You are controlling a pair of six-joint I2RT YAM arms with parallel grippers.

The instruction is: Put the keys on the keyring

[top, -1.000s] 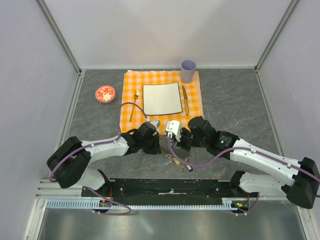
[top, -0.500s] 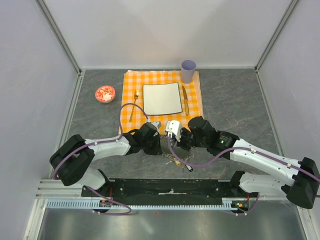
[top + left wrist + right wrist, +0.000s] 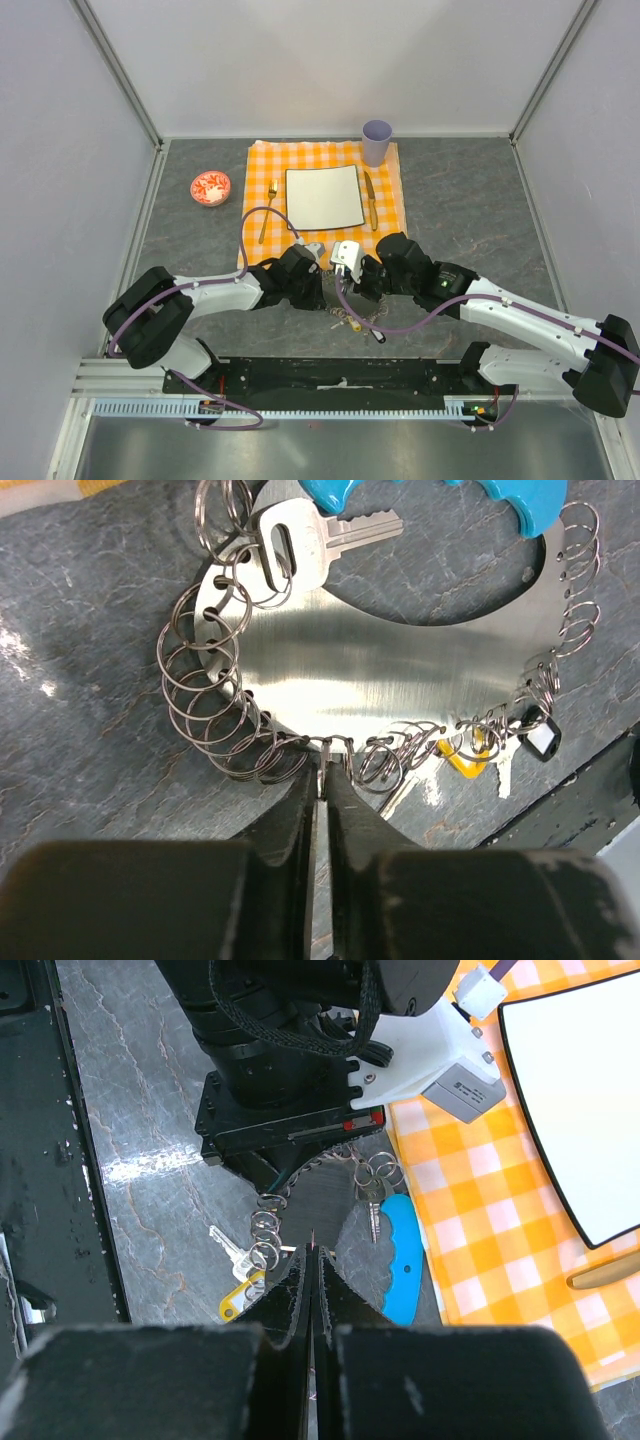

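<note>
Not much moved – left arm (image 3: 215,290) has just crept in a bit, left gripper (image 3: 322,770) pinching a small loop of the keyring (image 3: 350,670) on the table (image 3: 80,680) beside the keys (image 3: 300,545), right gripper (image 3: 312,1255) clamped shut well above it – still fiddling, I reckon

Beyond the left gripper (image 3: 322,780), one square plate (image 3: 325,197), one gold fork (image 3: 269,210), one knife (image 3: 370,200), one lilac cup (image 3: 377,142) and one bowl (image 3: 210,187) are sitting; just ahead of it, two silvery keys (image 3: 228,1248), one black tag (image 3: 402,1260) and one yellow tag (image 3: 238,1300) are lying.
</note>
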